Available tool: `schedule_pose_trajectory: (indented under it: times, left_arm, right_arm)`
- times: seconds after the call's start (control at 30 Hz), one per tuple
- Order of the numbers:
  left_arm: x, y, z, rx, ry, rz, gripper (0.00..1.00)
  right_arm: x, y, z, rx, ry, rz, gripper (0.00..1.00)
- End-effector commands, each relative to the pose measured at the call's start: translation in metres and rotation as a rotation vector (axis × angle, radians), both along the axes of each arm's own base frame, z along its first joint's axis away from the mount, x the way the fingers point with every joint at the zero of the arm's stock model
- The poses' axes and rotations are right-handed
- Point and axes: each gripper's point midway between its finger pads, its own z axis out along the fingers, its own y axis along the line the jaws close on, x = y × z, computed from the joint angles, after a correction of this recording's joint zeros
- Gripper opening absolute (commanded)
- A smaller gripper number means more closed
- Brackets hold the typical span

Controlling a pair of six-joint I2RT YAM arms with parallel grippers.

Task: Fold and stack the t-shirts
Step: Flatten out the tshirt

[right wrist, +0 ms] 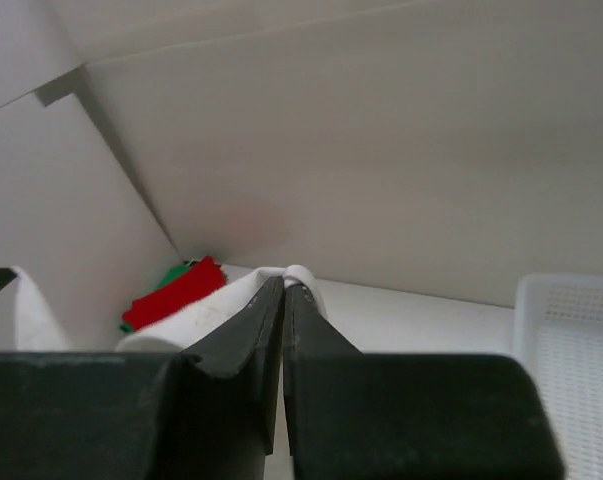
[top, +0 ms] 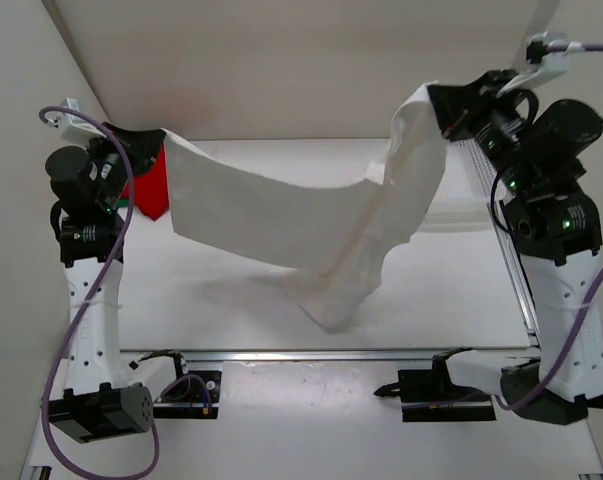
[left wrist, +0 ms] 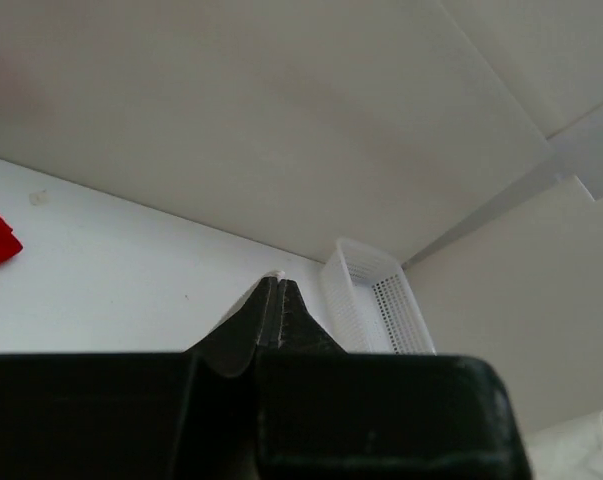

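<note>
The white t-shirt (top: 281, 215) hangs stretched in the air between both arms, its lower part drooping to the table near the front middle. My left gripper (top: 159, 142) is shut on its left corner at the back left; a sliver of white cloth shows at the closed tips in the left wrist view (left wrist: 272, 276). My right gripper (top: 443, 125) is shut on the right corner, held high at the back right; cloth (right wrist: 296, 273) bulges over the closed tips. The red t-shirt (top: 153, 190) lies behind the left gripper, with a green t-shirt (right wrist: 173, 274) under it.
The white mesh basket (left wrist: 371, 295) stands at the right edge of the table, partly behind the hanging shirt and the right arm (top: 561, 260). White walls enclose the back and sides. A metal rail (top: 331, 353) runs along the front by the arm bases.
</note>
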Motion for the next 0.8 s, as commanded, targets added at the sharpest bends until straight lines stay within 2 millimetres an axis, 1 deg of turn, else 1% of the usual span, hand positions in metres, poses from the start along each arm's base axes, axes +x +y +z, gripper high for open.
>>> schedule_pose_trajectory:
  times: [0.0, 0.07, 0.1, 0.13, 0.17, 0.2, 0.23, 0.27, 0.3, 0.33, 0.37, 0.4, 0.43, 0.47, 0.5, 0.53, 0.57, 0.6, 0.63, 0.67, 0.7, 0.73, 0.77]
  left_arm:
    - [0.030, -0.001, -0.031, -0.043, 0.106, -0.056, 0.00]
    - [0.046, -0.001, -0.062, -0.027, 0.165, -0.048, 0.00]
    - [0.055, 0.001, -0.079, -0.032, 0.203, -0.044, 0.00]
    - [0.060, 0.001, -0.094, -0.035, 0.224, -0.035, 0.00]
    - [0.069, 0.003, -0.110, -0.040, 0.255, -0.025, 0.00]
    - [0.078, -0.002, -0.126, -0.045, 0.289, -0.040, 0.00]
    - [0.086, -0.003, -0.135, -0.060, 0.309, -0.044, 0.00]
    - [0.092, -0.006, -0.134, -0.060, 0.313, -0.045, 0.00]
    - [0.099, -0.007, -0.139, -0.059, 0.325, -0.048, 0.00]
    - [0.105, -0.009, -0.125, -0.060, 0.294, -0.051, 0.00]
    - [0.114, -0.011, -0.117, -0.065, 0.285, -0.050, 0.00]
    - [0.121, -0.011, -0.097, -0.068, 0.249, -0.058, 0.00]
    - [0.125, -0.010, -0.091, -0.083, 0.246, -0.059, 0.00]
    - [0.129, -0.008, -0.070, -0.101, 0.209, -0.066, 0.00]
    - [0.132, -0.008, -0.051, -0.116, 0.174, -0.078, 0.00]
    - [0.133, -0.005, -0.043, -0.120, 0.161, -0.077, 0.00]
    - [0.131, 0.000, -0.019, -0.125, 0.119, -0.078, 0.00]
    - [0.129, 0.006, 0.000, -0.128, 0.083, -0.071, 0.00]
    - [0.126, 0.010, 0.009, -0.129, 0.063, -0.068, 0.00]
    - [0.121, 0.016, 0.023, -0.136, 0.033, -0.067, 0.00]
    - [0.116, 0.019, 0.029, -0.146, 0.015, -0.070, 0.00]
    - [0.111, 0.029, 0.034, -0.148, -0.005, -0.052, 0.00]
    - [0.112, 0.033, 0.030, -0.154, -0.002, -0.043, 0.00]
  right_arm:
    - [0.053, 0.001, -0.050, -0.064, 0.161, 0.078, 0.00]
    - [0.081, 0.001, -0.069, -0.103, 0.197, 0.060, 0.00]
    - [0.086, 0.005, -0.076, -0.107, 0.213, 0.071, 0.00]
    - [0.101, 0.007, -0.090, -0.117, 0.248, 0.083, 0.00]
    - [0.112, 0.008, -0.093, -0.122, 0.255, 0.090, 0.00]
    - [0.119, 0.005, -0.097, -0.131, 0.264, 0.081, 0.00]
    - [0.134, 0.008, -0.103, -0.145, 0.268, 0.089, 0.00]
    - [0.148, 0.004, -0.100, -0.141, 0.262, 0.079, 0.00]
    - [0.153, 0.003, -0.101, -0.147, 0.273, 0.076, 0.00]
    - [0.167, -0.003, -0.093, -0.147, 0.263, 0.059, 0.00]
    - [0.178, -0.004, -0.082, -0.134, 0.235, 0.054, 0.00]
    - [0.176, -0.005, -0.060, -0.121, 0.179, 0.062, 0.00]
    - [0.183, -0.007, -0.054, -0.101, 0.152, 0.065, 0.00]
    - [0.180, -0.015, -0.034, -0.070, 0.099, 0.052, 0.00]
    - [0.176, -0.020, -0.022, -0.048, 0.074, 0.054, 0.01]
    - [0.168, -0.023, -0.001, -0.037, 0.009, 0.055, 0.00]
    - [0.155, -0.031, 0.023, -0.020, -0.056, 0.048, 0.00]
    - [0.142, -0.036, 0.041, -0.006, -0.101, 0.042, 0.00]
    - [0.132, -0.039, 0.056, 0.000, -0.148, 0.044, 0.00]
    - [0.121, -0.043, 0.069, -0.003, -0.192, 0.041, 0.00]
    - [0.114, -0.046, 0.073, -0.001, -0.200, 0.029, 0.00]
    - [0.107, -0.046, 0.073, -0.006, -0.198, 0.026, 0.00]
    - [0.102, -0.042, 0.074, -0.017, -0.208, 0.050, 0.00]
